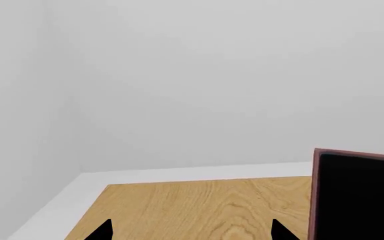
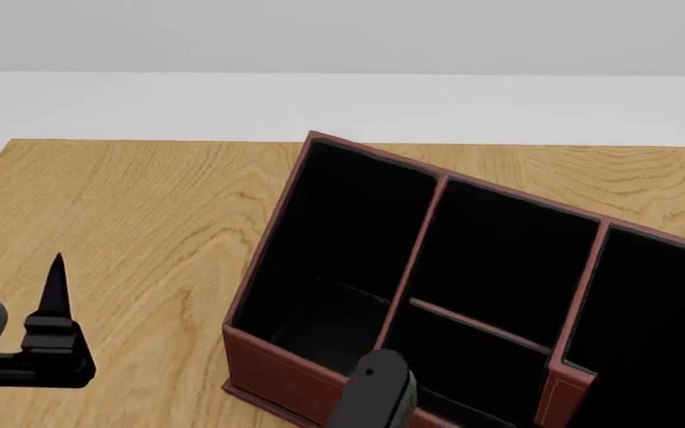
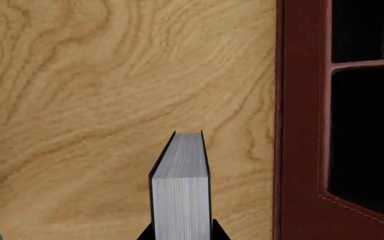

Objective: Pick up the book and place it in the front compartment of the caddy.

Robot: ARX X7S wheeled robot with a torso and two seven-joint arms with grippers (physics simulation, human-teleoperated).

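The right gripper [image 3: 180, 234] pinches the book [image 3: 181, 192] by its covers, page edges facing the wrist camera, above the worktop [image 3: 78, 100] just beside the caddy's [image 3: 302, 125] outer wall. The left gripper [image 1: 190, 232] is spread wide over bare wood near the caddy.

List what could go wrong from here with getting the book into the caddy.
1. The book is pinched only at one end by the right claw, so it may pivot or slip.
2. It hangs over bare table beside the caddy wall, not over a compartment; moving sideways too low could knock the rim.
3. The thin dividers could catch the book's corner on lowering.
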